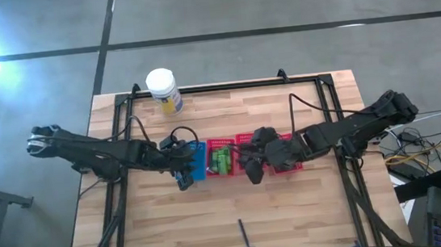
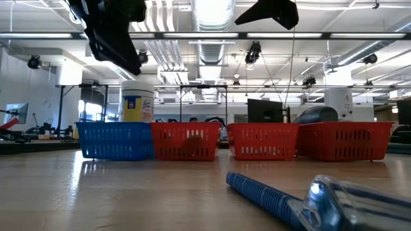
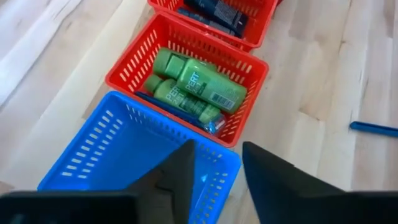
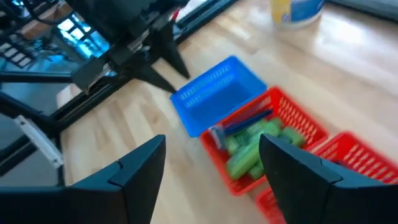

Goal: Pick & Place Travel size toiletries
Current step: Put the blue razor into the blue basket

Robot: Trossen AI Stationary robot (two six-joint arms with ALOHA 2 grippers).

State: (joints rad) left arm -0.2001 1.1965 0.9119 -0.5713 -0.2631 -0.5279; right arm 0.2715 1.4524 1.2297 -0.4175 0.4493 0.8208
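Green bottles [image 3: 193, 87] lie in a red basket [image 3: 249, 118]. The left pincer [image 3: 214, 171] hovers empty, partly parted, over the blue basket [image 3: 93, 162]. The right pincer [image 4: 211, 165] gapes wide, empty.

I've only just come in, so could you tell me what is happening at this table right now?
Two dark robot arms are sorting small toiletries into a row of ribbed plastic baskets. The left gripper hangs open and empty above the blue basket. The right gripper hovers open by the red baskets, holding nothing. One red basket already holds bright green bottles. A blue-handled razor lies alone on the wooden table.
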